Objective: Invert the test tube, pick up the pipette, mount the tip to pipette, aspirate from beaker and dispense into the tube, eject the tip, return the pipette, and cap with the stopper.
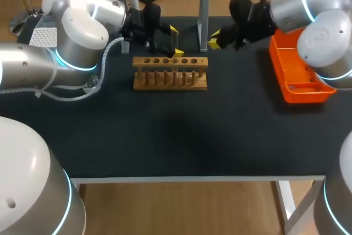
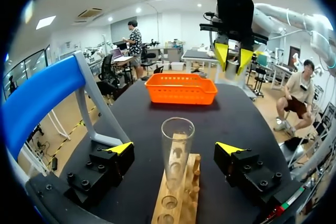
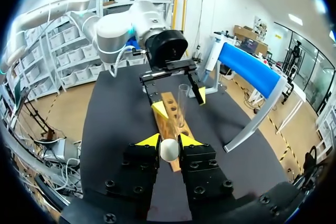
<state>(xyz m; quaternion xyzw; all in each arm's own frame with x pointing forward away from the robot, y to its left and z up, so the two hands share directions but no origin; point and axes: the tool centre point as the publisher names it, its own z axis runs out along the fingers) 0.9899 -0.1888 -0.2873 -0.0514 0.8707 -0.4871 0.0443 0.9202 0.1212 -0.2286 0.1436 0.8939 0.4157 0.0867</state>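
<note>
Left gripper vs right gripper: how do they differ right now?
Left gripper stands open, its fingers wide of the upright test tube between them; right gripper is shut on a white stopper. Left gripper sits over the wooden rack; right gripper hangs off the rack's end, toward the orange basket. Both have yellow tips and face each other along the rack.

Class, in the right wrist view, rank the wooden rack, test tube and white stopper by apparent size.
Largest: wooden rack.
Then test tube and white stopper, roughly alike: the stopper sits nearer the camera.
</note>
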